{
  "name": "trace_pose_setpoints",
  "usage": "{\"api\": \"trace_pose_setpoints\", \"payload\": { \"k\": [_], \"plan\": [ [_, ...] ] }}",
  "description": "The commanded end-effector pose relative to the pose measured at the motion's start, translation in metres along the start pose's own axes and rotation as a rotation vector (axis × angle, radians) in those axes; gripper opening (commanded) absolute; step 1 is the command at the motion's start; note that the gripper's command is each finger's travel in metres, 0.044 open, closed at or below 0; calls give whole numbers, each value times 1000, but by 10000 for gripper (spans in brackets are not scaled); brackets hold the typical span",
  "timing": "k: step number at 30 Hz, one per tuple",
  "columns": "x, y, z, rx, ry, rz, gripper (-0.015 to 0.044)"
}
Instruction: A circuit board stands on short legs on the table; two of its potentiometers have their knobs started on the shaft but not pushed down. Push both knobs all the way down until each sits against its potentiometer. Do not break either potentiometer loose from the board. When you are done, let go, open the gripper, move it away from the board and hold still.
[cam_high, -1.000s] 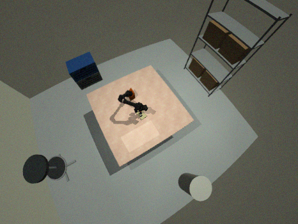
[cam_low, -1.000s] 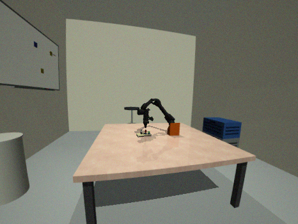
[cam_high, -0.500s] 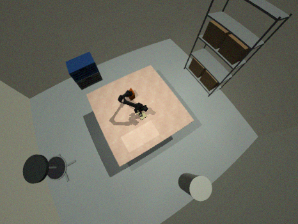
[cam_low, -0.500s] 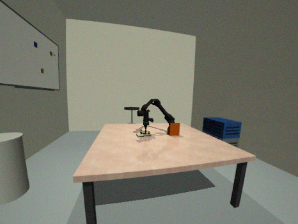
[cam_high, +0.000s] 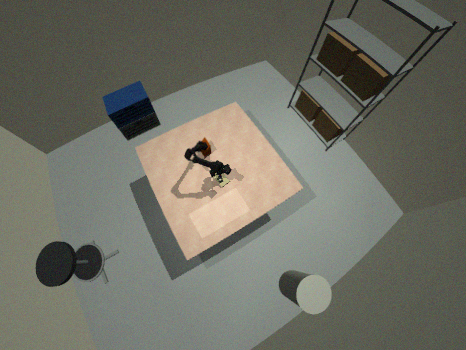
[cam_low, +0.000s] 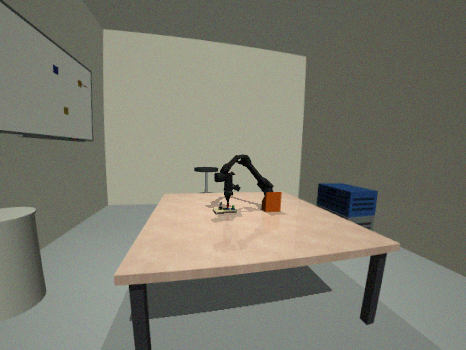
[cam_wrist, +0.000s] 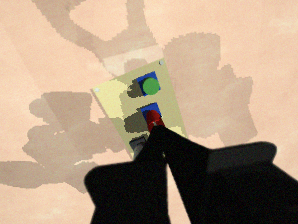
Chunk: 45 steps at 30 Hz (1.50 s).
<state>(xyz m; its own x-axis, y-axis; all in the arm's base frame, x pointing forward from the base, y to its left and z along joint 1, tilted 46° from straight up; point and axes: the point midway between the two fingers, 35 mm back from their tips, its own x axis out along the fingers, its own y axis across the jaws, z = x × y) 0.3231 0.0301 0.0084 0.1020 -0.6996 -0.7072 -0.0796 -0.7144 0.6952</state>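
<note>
The pale yellow-green circuit board (cam_wrist: 112, 101) (cam_high: 224, 184) (cam_low: 217, 212) stands on the table. In the wrist view a green knob (cam_wrist: 151, 86) sits over a blue potentiometer (cam_wrist: 156, 76) at the far end. A red knob (cam_wrist: 153, 118) sits over a second blue potentiometer (cam_wrist: 150, 107) near the board's middle. My gripper (cam_wrist: 157, 129) (cam_low: 228, 205) is shut with nothing between its fingers. It points down, its tips at the top of the red knob and partly covering it. Whether the tips touch the knob, and how far down either knob sits, I cannot tell.
A dark grey part (cam_wrist: 138, 143) is on the board beside the fingertips, partly hidden by them. The orange block (cam_low: 272, 202) is at the arm's base. The arm's shadows fall across the board and the table (cam_high: 270, 170) (cam_low: 200, 245).
</note>
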Motion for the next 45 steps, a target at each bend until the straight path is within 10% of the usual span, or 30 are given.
{"api": "trace_pose_setpoints", "payload": {
  "k": [1,45],
  "plan": [
    [2,0,0,-7,1,4,0],
    [7,0,0,-7,1,4,0]
  ]
}}
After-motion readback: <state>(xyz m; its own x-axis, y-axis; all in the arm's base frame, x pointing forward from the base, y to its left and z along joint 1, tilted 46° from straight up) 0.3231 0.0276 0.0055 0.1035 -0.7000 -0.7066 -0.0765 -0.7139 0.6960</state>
